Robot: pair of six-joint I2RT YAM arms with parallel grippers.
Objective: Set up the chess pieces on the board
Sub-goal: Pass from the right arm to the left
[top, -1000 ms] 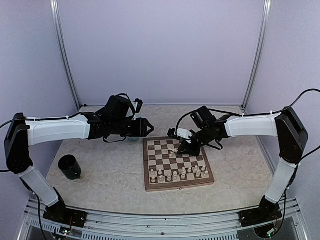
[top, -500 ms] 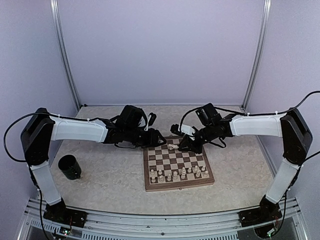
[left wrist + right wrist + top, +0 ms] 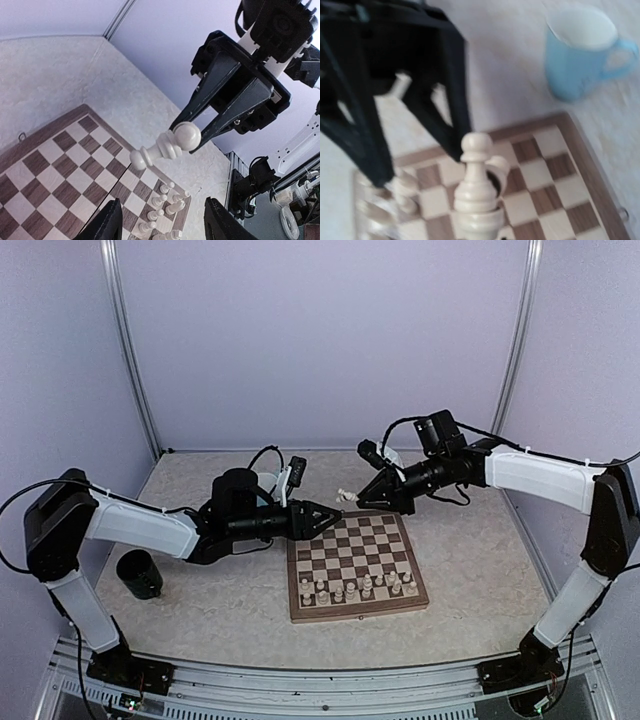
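a cream pawn is held aloft, tilted, above the board at its 12 o'clock edge; other cream pieces stand along its 6 o'clock rows.

White arms (black joints, black wrists)

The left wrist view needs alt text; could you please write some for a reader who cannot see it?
The right gripper pinches one end of a cream pawn, tilted almost level above the board. The left gripper, open, frames the bottom edge, and more cream pieces stand in rows below the pawn.
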